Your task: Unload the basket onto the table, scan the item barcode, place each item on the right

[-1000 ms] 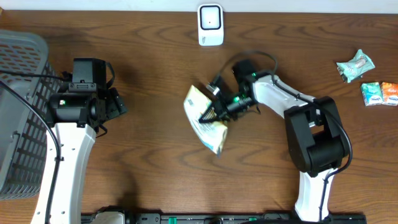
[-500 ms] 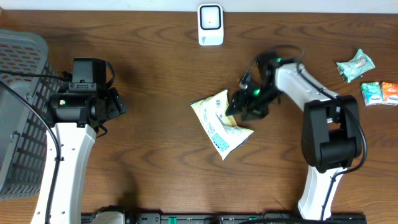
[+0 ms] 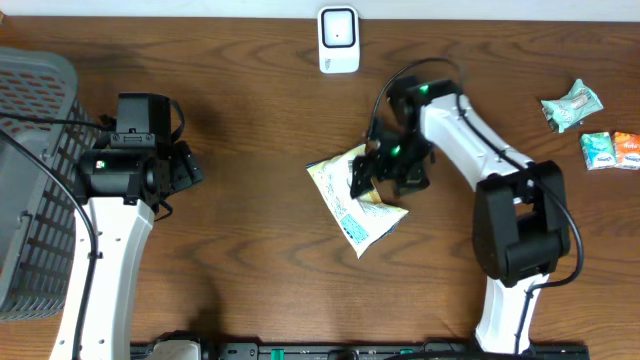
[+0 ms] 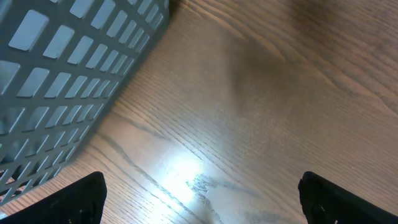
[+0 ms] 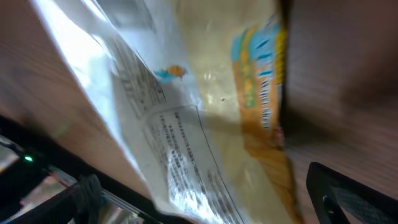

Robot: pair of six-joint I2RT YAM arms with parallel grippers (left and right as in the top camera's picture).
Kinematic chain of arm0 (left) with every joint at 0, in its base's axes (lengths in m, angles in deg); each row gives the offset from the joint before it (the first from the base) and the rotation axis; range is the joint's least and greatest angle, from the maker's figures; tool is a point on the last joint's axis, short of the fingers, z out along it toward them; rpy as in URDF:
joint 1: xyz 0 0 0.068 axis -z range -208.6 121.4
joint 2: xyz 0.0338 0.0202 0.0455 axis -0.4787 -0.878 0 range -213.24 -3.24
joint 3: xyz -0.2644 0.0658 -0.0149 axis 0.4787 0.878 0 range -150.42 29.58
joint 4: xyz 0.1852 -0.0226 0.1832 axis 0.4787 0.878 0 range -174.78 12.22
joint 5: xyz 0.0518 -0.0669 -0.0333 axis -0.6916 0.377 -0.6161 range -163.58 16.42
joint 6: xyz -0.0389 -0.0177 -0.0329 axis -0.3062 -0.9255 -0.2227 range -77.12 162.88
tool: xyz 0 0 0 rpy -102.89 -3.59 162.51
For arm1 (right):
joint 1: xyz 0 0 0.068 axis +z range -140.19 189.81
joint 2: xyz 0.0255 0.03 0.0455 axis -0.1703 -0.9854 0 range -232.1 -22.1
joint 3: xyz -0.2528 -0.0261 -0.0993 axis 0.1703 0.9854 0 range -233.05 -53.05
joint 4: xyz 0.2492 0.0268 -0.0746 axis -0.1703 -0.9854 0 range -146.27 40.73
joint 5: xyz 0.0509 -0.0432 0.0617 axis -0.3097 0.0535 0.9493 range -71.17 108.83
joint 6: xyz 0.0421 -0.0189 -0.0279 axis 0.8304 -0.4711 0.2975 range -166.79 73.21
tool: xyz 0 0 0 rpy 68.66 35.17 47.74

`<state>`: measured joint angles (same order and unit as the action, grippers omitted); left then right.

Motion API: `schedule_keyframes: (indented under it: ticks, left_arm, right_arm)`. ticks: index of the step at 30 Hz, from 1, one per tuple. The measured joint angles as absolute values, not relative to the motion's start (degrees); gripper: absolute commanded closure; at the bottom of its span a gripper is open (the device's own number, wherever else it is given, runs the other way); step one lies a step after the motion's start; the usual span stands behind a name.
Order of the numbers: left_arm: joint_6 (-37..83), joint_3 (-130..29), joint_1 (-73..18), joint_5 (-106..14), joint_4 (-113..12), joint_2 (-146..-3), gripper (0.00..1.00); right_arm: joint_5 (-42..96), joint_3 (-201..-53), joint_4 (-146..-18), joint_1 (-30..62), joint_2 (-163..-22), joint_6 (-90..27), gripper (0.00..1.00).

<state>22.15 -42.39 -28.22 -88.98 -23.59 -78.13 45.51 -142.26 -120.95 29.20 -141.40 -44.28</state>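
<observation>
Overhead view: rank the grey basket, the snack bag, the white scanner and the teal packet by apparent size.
1. grey basket, even though the frame edge cuts it off.
2. snack bag.
3. white scanner and teal packet: too alike to rank.

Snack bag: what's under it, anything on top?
The snack bag lies on the bare wooden table. The right gripper hangs over its upper right edge, jaws open. Its underside, and whatever might sit beneath it, is covered.
</observation>
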Motion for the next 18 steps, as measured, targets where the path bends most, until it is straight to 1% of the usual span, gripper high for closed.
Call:
schedule_keyframes:
  ticks: [2,4,5,6,7,8,9,10,11,18]
  left_arm:
    - [22.1,-42.4,-28.2,-89.0,-23.5,-78.1,0.02]
    - [22.1,-42.4,-28.2,-89.0,-23.6,-78.1,0.03]
    - [22.1,-42.4,-28.2,-89.0,-23.6,-78.1,0.02]
    - [22.1,-42.4,-28.2,-89.0,-23.6,-78.1,0.02]
    - [22.1,-42.4,-28.2,-89.0,-23.6,-78.1,0.02]
    - [22.1,-42.4,-28.2,-89.0,-23.6,-78.1,0.02]
    - [22.1,-42.4,-28.2,-89.0,-23.6,-78.1,0.02]
    - [22.1,-42.4,-28.2,-89.0,-23.6,-78.1,0.02]
    - [22.1,-42.4,-28.2,-89.0,-23.6,-78.1,0.02]
    - [22.1,-42.4,-28.2,-89.0,-23.6,-78.1,0.02]
  right_arm:
    - [45.3,-139.6,-118.9,30.0,-141.4,-44.5,0.01]
    - [45.1,-136.2,-117.1,30.2,-141.4,-44.5,0.15]
    - [45.1,-134.9,-116.2,30.2,-141.4,-44.4,0.25]
    - [45.2,-133.8,-115.3,30.2,-141.4,-44.3,0.4]
    - [45.1,-133.2,-115.0,30.2,-141.4,-44.7,0.6]
    - [45.2,-132.7,-114.7,30.2,-141.4,-44.6,0.71]
    - [45.3,-132.5,-114.7,30.2,-141.4,-44.7,0.86]
    - [45.8,-132.4,-114.6,30.2,-141.4,-44.7,0.96]
    - [46.4,-132.4,-114.5,30.2,-141.4,-44.7,0.99]
    - [47.4,-135.6,-114.7,29.9,-141.2,-43.4,0.99]
